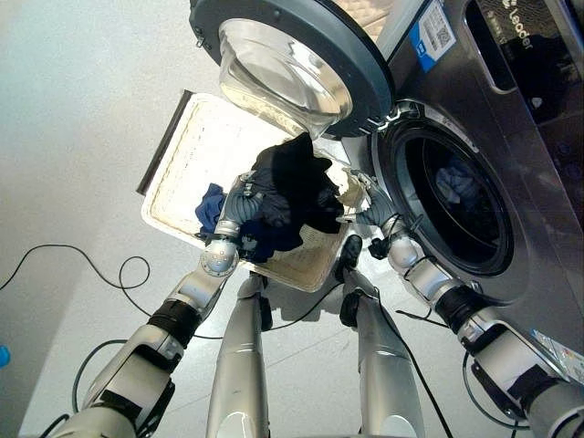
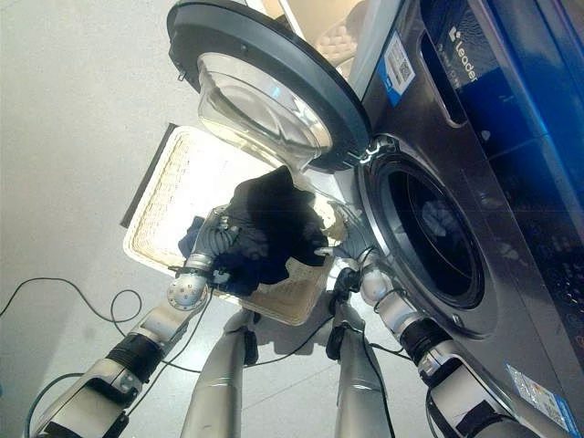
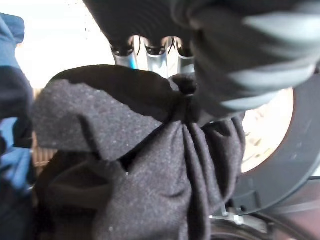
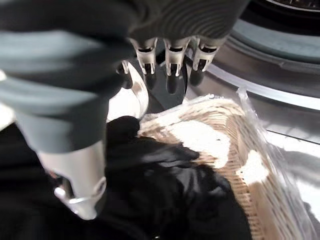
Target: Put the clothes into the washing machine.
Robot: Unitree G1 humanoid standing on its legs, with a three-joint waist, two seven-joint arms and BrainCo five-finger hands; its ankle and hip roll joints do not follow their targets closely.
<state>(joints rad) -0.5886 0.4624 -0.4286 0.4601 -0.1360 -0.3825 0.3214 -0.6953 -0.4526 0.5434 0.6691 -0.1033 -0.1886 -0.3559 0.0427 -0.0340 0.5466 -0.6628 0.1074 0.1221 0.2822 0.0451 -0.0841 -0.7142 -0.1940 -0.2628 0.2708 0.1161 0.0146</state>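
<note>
A black garment (image 1: 297, 187) hangs bunched above the white wicker basket (image 1: 196, 146). My left hand (image 1: 241, 203) is shut on it: in the left wrist view the cloth (image 3: 150, 165) gathers into a pinch between the fingers (image 3: 150, 52) and the thumb. On the garment's right side, my right hand (image 1: 365, 193) is open, its straight fingers (image 4: 170, 62) reaching over the basket rim (image 4: 235, 145) while the thumb rests against the black cloth (image 4: 165, 200). The washing machine's round opening (image 1: 456, 196) lies just right of both hands.
The machine's door (image 1: 292, 64) stands swung open above the basket, close over the lifted garment. Blue clothes (image 1: 210, 208) lie in the basket beside my left hand. Something pale shows inside the drum (image 1: 452, 182). Bare floor spreads to the left.
</note>
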